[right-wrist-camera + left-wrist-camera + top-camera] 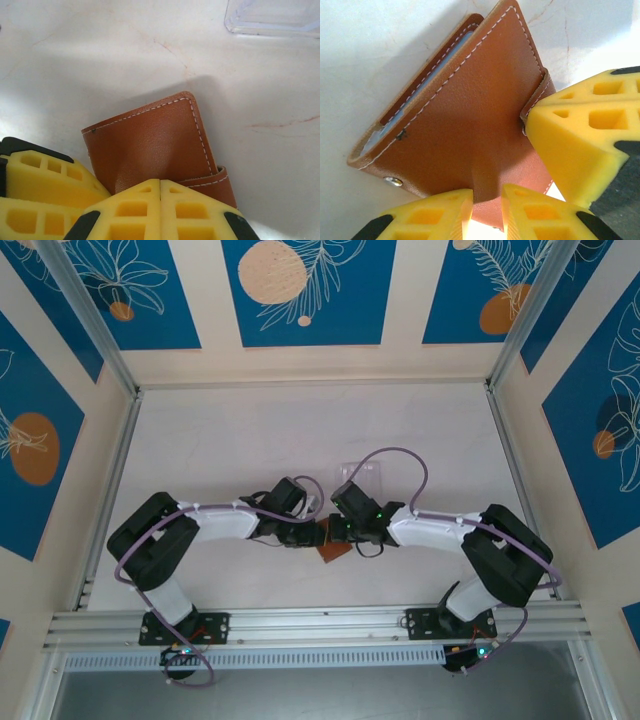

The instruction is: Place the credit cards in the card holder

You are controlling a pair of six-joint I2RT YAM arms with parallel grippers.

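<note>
Blue-and-cream wall panels (300, 290) box in a pale table (220, 440), and your card holder (333, 550) is sitting about mid-table, a bit toward the near edge, right where both arms meet. The clear plastic stand (272, 17) is just behind it on the far-edge side. Your left pincer (486, 192) is clamped on the card holder, with a fold of the brown cover squeezed between its yellow fingers. Your right pincer (160, 187) is clenched tight, tips butted up against the holder next to the snap tab (537, 97). Honestly I can't tell if it has any leather caught or is just pressing there. The holder looks mostly folded shut, with a sliver of the bluish sleeves (460, 42) peeking out along one edge. My read is you're on the opening step. So hold the left grip firm and low so the holder can't skid across the table, and work the right tips under the tab rather than shoving at it. Peel the cover back slowly. If you yank it, the whole thing will probably twist out of the left grip. Get the sleeves facing up before you go after any card.
</note>
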